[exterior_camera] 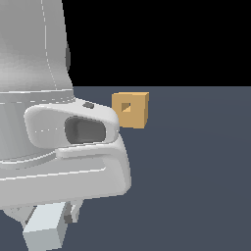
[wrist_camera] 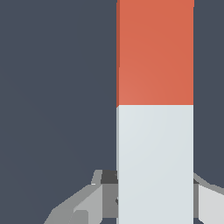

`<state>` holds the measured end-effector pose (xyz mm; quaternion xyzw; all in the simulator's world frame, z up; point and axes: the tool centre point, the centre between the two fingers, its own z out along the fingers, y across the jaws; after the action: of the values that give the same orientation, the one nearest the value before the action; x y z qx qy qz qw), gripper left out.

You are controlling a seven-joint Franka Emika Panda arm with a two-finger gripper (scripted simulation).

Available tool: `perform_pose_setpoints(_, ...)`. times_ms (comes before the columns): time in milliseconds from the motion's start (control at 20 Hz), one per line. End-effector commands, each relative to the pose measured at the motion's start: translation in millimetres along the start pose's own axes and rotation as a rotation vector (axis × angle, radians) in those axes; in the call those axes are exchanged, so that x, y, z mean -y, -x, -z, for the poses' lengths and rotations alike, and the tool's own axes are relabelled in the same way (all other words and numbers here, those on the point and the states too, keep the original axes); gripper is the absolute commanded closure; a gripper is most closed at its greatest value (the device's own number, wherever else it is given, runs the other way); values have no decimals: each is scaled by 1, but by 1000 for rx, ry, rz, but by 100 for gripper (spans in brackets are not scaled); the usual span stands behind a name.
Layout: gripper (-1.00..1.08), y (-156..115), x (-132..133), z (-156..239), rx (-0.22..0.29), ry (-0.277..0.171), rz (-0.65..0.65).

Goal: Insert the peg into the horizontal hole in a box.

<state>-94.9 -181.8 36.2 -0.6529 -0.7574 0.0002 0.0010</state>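
Observation:
In the wrist view the peg is a long bar with a red-orange half [wrist_camera: 155,52] and a white half [wrist_camera: 155,162]. My gripper [wrist_camera: 155,194] is shut on the white half, with grey fingers [wrist_camera: 94,192] against both of its sides. In the exterior view only the peg's white end [exterior_camera: 45,231] shows, under my arm at the lower left; its red-orange part is hidden. The tan box [exterior_camera: 130,109] sits on the floor further back, apart from the peg. Its small square hole [exterior_camera: 126,106] is in the face turned toward the camera.
My large white arm body [exterior_camera: 54,122] fills the exterior view's left and hides most of the gripper [exterior_camera: 68,213]. The dark grey floor [exterior_camera: 196,171] stretches to the exterior view's right of the box.

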Motion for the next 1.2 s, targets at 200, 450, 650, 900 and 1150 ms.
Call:
perform_pose_setpoints(200, 108, -56, -6, 11, 0, 2, -73)
perform_pose_setpoints(450, 108, -96, -14, 18, 0, 2, -126)
perform_pose_setpoints(650, 108, -127, -21, 24, 0, 2, -166)
perform_pose_setpoints(900, 108, -164, -32, 31, 1, 2, -217)
perform_pose_setpoints(1150, 108, -202, -46, 38, 1, 2, -267)
